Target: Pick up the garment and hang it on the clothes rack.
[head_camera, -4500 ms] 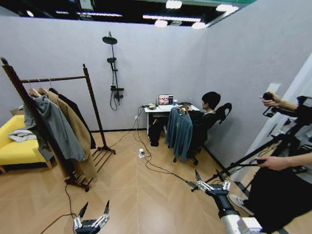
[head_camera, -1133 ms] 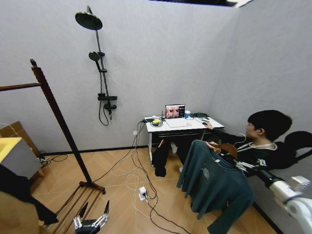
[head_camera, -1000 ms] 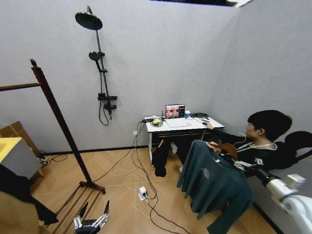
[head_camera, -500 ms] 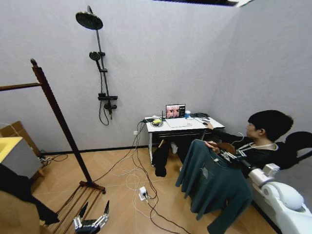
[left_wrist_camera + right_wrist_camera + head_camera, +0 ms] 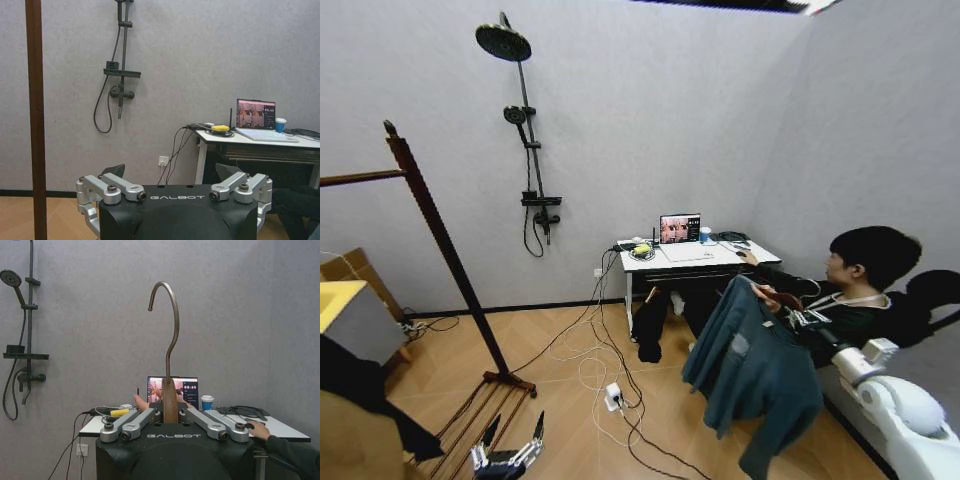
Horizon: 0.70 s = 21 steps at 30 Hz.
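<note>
Right gripper (image 5: 169, 416) fingers pinch wooden hanger neck (image 5: 169, 401) of teal-blue soft-fabric garment (image 5: 755, 370); tall reddish-brown wooden clothes rack (image 5: 432, 225) far toward robot's left. Left gripper (image 5: 510, 443) low, fingers spread, nearer rack.

Place: a mock-up test room, part bathroom, part office.
Walls: plain grey panels.
Fixture: black shower-head pole (image 5: 525, 140) mounted over dry herringbone wood floor (image 5: 570, 420).
Worktop: white desk (image 5: 695, 258) with open laptop (image 5: 680, 229).
Floor clutter: trailing cables, white power strip (image 5: 614, 397).

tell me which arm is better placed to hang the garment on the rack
Right: the right gripper is shut on the hanger of the garment; the left gripper hangs low and open.
</note>
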Tool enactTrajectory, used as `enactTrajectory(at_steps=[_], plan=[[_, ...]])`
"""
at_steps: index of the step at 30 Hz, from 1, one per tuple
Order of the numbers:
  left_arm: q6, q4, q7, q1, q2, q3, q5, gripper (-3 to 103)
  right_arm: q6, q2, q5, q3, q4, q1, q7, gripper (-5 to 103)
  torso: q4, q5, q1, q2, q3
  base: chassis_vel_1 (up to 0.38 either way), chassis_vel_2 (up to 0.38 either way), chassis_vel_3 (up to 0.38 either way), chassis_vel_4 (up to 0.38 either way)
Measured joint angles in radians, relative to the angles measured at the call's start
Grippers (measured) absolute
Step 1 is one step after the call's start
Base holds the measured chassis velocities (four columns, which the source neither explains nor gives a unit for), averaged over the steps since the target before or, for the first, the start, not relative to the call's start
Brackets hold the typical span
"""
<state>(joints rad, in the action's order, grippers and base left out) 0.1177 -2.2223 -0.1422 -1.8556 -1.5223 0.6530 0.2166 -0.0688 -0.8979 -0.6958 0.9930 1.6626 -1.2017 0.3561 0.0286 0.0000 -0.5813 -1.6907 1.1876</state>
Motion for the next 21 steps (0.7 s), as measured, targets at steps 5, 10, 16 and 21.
enactTrajectory(at_steps=[5,10,16,21], plan=[[0.000,0.000,0.000,0.000,0.000,0.000,0.000,100,0.010,-0.010,-0.014,0.002,0.027,-0.015,-0.014,9,0.0001,0.0000,0.000,0.000,0.000,0.000,0.000,0.000,0.000],[0.000,0.000,0.000,0.000,0.000,0.000,0.000,100,0.017,-0.030,-0.035,0.011,0.103,-0.062,-0.041,9,0.0002,0.0000,0.000,0.000,0.000,0.000,0.000,0.000,0.000],[0.000,0.000,0.000,0.000,0.000,0.000,0.000,100,0.017,-0.047,-0.060,0.013,0.188,-0.117,-0.050,9,0.0001,-0.0001,0.000,0.000,0.000,0.000,0.000,0.000,0.000],[0.000,0.000,0.000,0.000,0.000,0.000,0.000,100,0.017,-0.058,-0.053,0.004,0.209,-0.122,-0.055,9,0.0001,-0.0002,-0.006,-0.012,0.006,0.000,0.000,0.000,0.000]])
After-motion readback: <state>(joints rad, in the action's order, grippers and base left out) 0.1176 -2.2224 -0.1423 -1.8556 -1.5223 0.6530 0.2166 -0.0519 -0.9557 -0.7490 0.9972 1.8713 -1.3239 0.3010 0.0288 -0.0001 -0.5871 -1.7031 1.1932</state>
